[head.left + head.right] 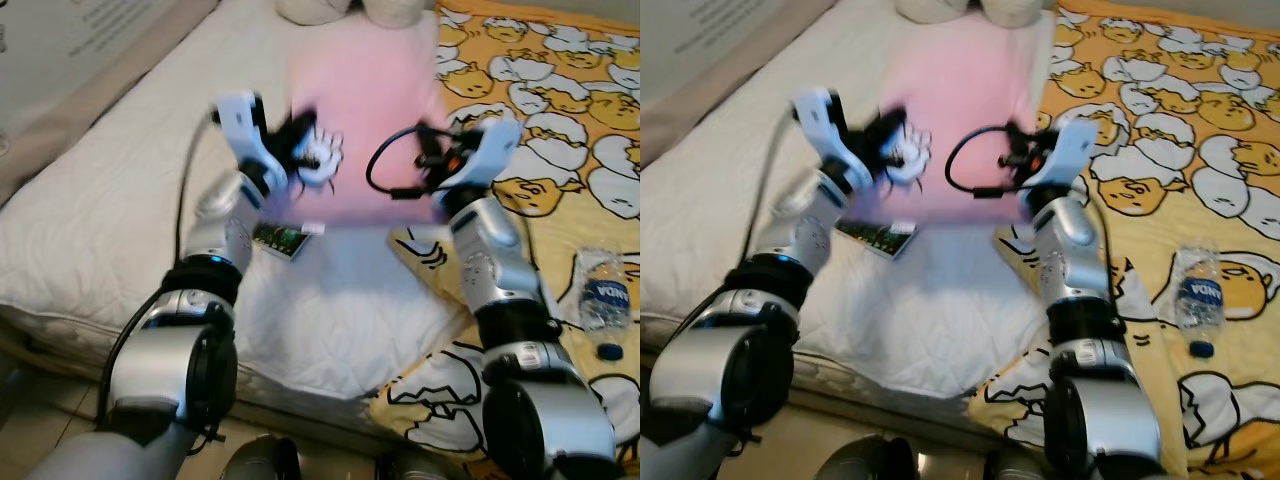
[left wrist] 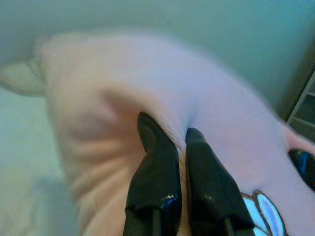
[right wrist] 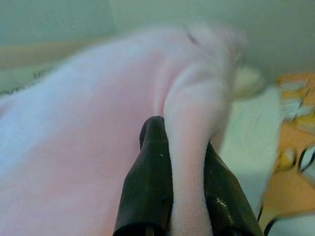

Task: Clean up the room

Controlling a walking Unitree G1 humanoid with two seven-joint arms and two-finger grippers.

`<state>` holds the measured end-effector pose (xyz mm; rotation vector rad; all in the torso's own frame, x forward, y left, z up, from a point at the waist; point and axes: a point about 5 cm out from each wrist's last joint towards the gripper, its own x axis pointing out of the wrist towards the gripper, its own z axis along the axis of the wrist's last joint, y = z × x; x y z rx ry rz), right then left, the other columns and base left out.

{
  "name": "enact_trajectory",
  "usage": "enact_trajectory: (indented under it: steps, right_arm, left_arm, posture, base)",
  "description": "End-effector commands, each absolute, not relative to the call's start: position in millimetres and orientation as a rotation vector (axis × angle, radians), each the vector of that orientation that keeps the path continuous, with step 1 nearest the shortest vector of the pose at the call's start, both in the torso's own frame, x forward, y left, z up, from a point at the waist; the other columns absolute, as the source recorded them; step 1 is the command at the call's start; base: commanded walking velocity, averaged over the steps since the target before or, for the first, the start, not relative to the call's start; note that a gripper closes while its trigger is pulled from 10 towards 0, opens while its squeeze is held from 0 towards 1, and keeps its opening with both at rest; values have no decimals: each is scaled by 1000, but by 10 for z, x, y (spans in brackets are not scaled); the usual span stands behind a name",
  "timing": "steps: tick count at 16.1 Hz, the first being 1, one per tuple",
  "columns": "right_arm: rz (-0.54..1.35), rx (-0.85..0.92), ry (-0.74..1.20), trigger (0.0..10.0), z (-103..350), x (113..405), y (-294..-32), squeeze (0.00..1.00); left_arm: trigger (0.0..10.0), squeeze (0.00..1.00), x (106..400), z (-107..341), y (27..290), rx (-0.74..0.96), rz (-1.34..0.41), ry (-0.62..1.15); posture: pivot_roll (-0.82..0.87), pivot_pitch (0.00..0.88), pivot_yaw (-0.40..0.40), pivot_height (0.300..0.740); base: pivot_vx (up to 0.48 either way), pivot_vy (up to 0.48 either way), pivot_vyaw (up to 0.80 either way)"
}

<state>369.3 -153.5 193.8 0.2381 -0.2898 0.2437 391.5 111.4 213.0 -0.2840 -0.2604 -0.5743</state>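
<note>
While the left pincer (image 1: 300, 150) and right pincer (image 1: 425, 150) each pinch a fold of the pink pillow (image 1: 365, 120) held above the bed (image 1: 110, 220), it appears light, soft and floppy, best gripped at opposite edges.

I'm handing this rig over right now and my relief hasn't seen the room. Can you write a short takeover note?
Left gripper: shut on the pink pillow, pinching a fold of it.
Right gripper: also shut on the pink pillow, fabric bunched between its fingers.
The pillow is held up between both arms over the white mattress; the picture is blurred, so it is likely in motion.
Loose things: a plastic water bottle lying on the yellow egg-print blanket on the robot's right, and a small packet on the mattress below the pillow.
Done: pillow grasped.
Left: place the pillow, then clear the bottle and packet.
</note>
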Motion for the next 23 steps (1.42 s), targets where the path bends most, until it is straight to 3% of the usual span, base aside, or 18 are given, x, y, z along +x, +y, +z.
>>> enact_trajectory:
  steps: [1, 7, 23]
  right_arm:
    - [150, 241, -284, 0, 1817, 3601, -1715, 0]
    - [176, 204, -236, 0, 1625, 3464, -1539, 0]
    - [182, 219, -192, 0, 1522, 3442, -1601, 0]
  left_arm:
    - [0, 0, 3878, 2068, 1260, -244, -541, -268]
    - [0, 0, 3837, 1864, 1226, -265, -514, -193]
    - [0, 0, 3780, 1684, 1164, -327, -456, -136]
  posture:
    - [-110, 0, 43, 740]
    - [-129, 0, 59, 740]
    - [-114, 0, 47, 740]
  base:
    - [0, 0, 0]
    - [0, 374, 0]
    - [0, 480, 0]
